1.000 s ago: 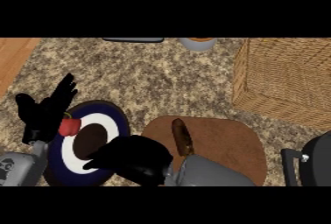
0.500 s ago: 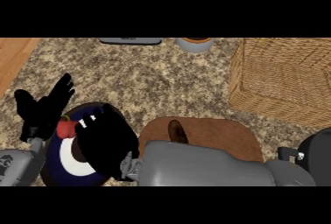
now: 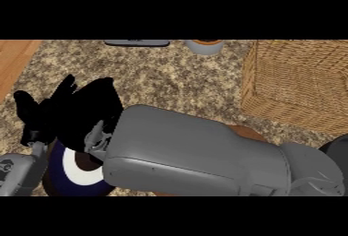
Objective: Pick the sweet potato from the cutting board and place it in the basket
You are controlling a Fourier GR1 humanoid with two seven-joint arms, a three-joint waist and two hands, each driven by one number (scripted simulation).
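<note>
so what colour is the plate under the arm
Dark blue rim with a white ring and a dark brown centre; the plate shows partly in the head view, lower left.

Basket (image 3: 299,87): far right on the counter (image 3: 176,78).
Plate (image 3: 75,173): near left, partly under the forearm (image 3: 197,154).
Board (image 3: 248,132): right of plate, mostly hidden by the forearm.
Cup (image 3: 204,46): far edge, left of basket.

One wicker basket (image 3: 299,83), counter's right edge. One plate (image 3: 75,173), near left corner. One cutting board (image 3: 248,132), mostly hidden. One small pot (image 3: 204,46), far edge. Two black hands (image 3: 92,115) (image 3: 34,120).
</note>
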